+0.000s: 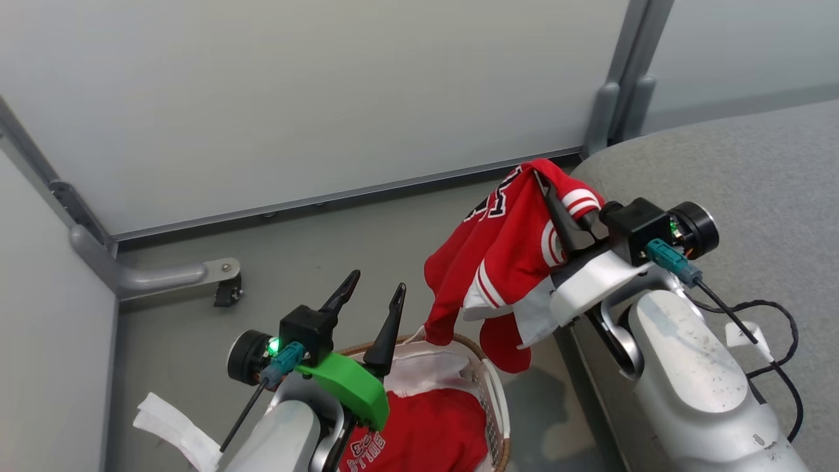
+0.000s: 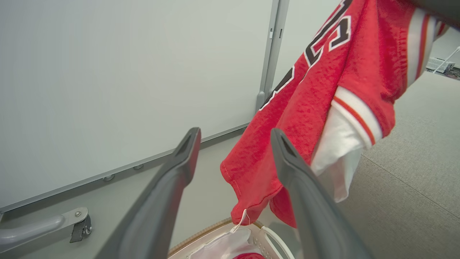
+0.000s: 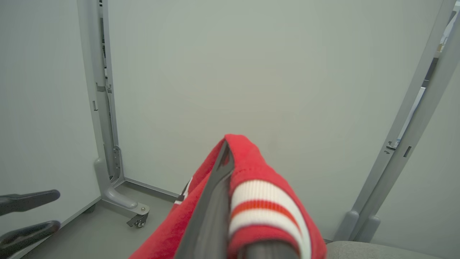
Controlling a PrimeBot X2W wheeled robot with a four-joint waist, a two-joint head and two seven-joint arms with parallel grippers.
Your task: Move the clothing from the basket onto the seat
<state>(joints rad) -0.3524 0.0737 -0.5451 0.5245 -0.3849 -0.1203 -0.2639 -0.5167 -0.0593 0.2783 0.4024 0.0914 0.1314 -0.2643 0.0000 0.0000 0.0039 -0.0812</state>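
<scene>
Garment, item one: numbered jersey [image 1: 505,255], bright red, with black white-edged numerals and red-and-white striped trim. It was held aloft, pinched at the upper trim by the right end effector [image 1: 547,190], whose two dark fingers were clenched together on the cloth. The jersey hung in loose folds between the basket [image 1: 488,387] and the rounded corner of the couch [image 1: 741,170]. A white inner layer showed below the striped hem. Its lowest fold hung over the basket's far rim; whether the small white tag at its edge touched the rim could not be told.

Garment, item two: second red garment [image 1: 426,432], with small white lettering at its near edge, lying inside the basket against the white cloth lining [image 1: 426,373].

Basket: white plastic with a brown woven rim, standing on the grey floor [image 1: 196,341] just beside the couch front.

Couch: grey woven fabric with a stitched seam. No clothing lay on the part of its seat in view.

Left end effector [image 1: 377,283]: released, fingers spread wide and holding nothing, poised above the near left side of the basket, apart from the jersey.

Surroundings: pale partition panels [image 1: 295,98] on grey posts, and one castor foot [image 1: 228,292] on the floor, well to the left of the basket.
</scene>
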